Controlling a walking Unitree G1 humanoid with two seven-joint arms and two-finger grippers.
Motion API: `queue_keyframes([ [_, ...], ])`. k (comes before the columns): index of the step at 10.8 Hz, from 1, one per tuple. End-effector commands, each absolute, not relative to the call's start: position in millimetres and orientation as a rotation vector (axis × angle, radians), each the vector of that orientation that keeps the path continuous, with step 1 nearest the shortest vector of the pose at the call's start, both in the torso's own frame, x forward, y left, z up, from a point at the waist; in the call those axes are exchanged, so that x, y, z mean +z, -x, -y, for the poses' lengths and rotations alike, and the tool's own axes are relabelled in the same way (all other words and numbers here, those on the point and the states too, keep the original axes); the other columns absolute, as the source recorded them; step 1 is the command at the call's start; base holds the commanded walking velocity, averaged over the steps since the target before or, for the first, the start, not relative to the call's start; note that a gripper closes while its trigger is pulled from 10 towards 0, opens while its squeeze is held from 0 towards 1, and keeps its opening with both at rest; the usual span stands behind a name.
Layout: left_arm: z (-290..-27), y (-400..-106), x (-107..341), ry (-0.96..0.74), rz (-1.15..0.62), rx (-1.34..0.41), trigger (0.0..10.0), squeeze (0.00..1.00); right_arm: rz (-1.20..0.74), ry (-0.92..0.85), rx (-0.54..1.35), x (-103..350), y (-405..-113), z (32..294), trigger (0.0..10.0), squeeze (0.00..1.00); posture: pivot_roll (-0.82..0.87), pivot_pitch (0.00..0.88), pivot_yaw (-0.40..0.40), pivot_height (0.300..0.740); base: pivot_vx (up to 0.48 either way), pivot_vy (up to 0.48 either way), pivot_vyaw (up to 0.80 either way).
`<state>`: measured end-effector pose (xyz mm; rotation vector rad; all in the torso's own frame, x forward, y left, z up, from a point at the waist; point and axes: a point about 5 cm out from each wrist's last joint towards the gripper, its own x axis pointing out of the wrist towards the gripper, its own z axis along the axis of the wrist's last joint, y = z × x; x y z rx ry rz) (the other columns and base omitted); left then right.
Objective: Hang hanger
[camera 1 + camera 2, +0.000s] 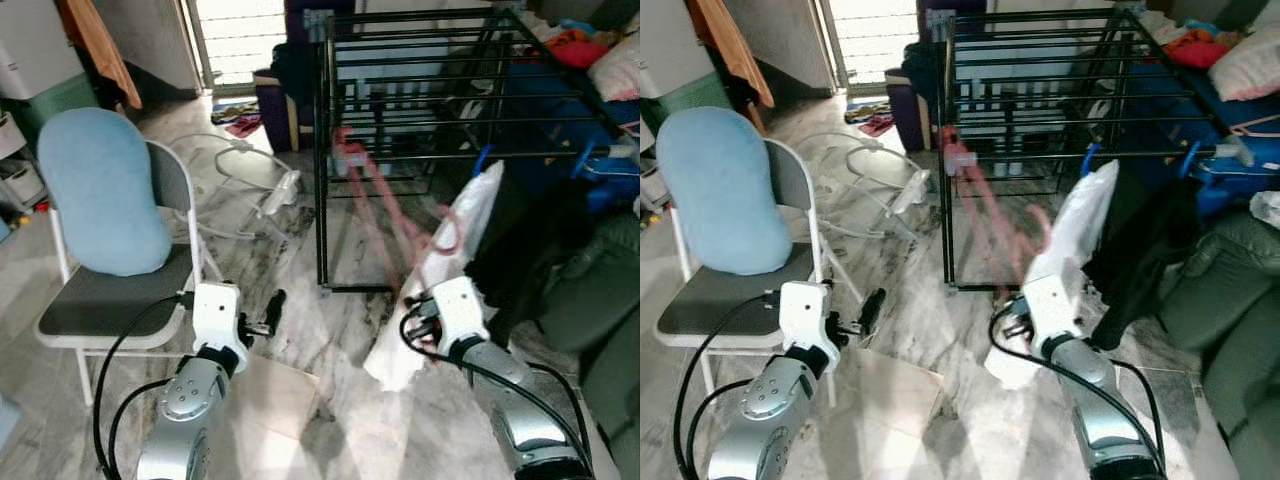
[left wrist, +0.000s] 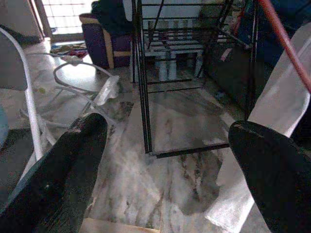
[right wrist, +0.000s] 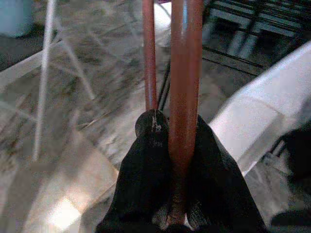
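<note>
Right gripper (image 3: 177,160) jaws pressed together, pinching a red plastic hanger (image 3: 183,87) by its bars; in the right wrist view two red rods run straight out from between the black fingers (image 3: 141,179). From the head views the hanger (image 1: 385,215) reaches forward and up from the right jaws toward the near corner of a black wire drying rack (image 1: 420,110), its far end blurred at about the height of the rack's upper front rail; cannot tell whether it touches the rack. White garment (image 1: 445,270) hangs just beside the right jaws, on their outer side, draping down to the marble floor (image 1: 300,320); dark clothing (image 1: 530,240) hangs beyond it from the rack's edge on blue hooks. Left gripper (image 1: 270,310) is held low, well apart from the hanger, jaws spread wide with nothing between them; the left wrist view shows both black fingertips (image 2: 73,170) far apart, the rack's foot and floor ahead of them. To the outer side of the left jaws stands a grey folding chair (image 1: 110,300) with a light blue cushion (image 1: 100,190) leaning on its backrest. Ahead of the left jaws, on the floor, lies a white tubular frame (image 1: 240,180). Pale floor mat (image 1: 270,400) lies below the left arm.
</note>
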<state>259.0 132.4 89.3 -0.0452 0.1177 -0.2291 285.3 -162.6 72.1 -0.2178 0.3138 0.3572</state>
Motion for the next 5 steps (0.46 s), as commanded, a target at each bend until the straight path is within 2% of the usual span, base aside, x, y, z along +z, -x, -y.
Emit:
queue_keyframes([
  [1, -134, -261, 93, 0.03, -0.101, -0.237, 10.0, 0.0, -0.298, 0.231, 0.406, 76, -286, 155, 10.0, 0.0, -0.02, 0.0, 0.036, 0.74, 0.0, 0.0, 0.0],
  [2, -133, -261, 93, 0.028, -0.099, -0.239, 10.0, 0.0, -0.373, 0.261, 0.491, 65, -279, 150, 10.0, 0.0, -0.02, 0.0, 0.036, 0.74, 0.0, 0.0, 0.0],
  [5, -133, -261, 93, 0.027, -0.095, -0.238, 10.0, 0.0, -0.63, 0.155, 0.405, 43, -276, 161, 10.0, 0.0, -0.01, 0.0, 0.032, 0.74, 0.0, 0.0, 0.0],
])
